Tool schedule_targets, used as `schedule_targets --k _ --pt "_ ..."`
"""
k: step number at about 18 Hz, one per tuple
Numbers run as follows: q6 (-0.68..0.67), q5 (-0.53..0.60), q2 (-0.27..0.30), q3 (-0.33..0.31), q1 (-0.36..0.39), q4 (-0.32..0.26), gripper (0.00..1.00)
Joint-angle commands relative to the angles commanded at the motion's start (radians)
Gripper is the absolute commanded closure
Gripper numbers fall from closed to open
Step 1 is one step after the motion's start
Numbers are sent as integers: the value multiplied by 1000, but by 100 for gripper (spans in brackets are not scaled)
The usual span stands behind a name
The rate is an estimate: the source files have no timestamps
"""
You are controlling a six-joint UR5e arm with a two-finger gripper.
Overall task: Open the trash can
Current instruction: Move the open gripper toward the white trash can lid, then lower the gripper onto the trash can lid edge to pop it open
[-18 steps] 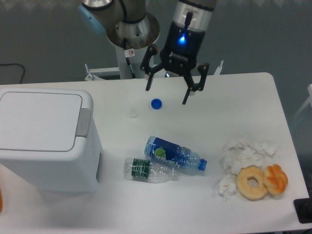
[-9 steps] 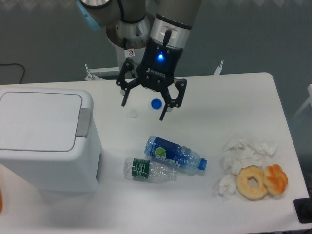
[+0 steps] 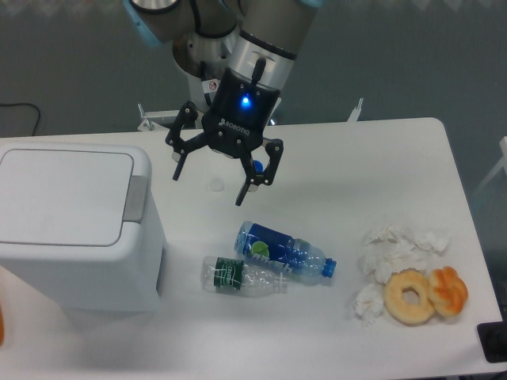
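Note:
The trash can (image 3: 71, 229) is a large white boxy bin at the left of the table, with its flat lid (image 3: 63, 195) down and a grey push tab (image 3: 135, 198) on its right edge. My gripper (image 3: 208, 188) hangs over the table to the right of the bin, fingers spread wide and open with nothing between them. Its right fingertip is a short way right of the grey tab, not touching the bin.
A white cap (image 3: 215, 184) lies under the gripper; a blue cap (image 3: 257, 167) shows partly behind its left finger. Two bottles (image 3: 281, 249) (image 3: 242, 275) lie mid-table. Crumpled tissues (image 3: 396, 245), a donut (image 3: 409, 296) and a pastry (image 3: 449, 290) sit at right.
The gripper has travelled left and slightly down toward the trash can, staying open. The blue cap is now partly hidden behind it.

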Motion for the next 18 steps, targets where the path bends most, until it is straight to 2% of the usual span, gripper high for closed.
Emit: schedule_targets --k 6,9,18 --pt "0 0 -12 0 -21 3 0" --pt "1 0 -29 -2 -32 31 0" --pt "1 3 -40 -8 -48 34 0"
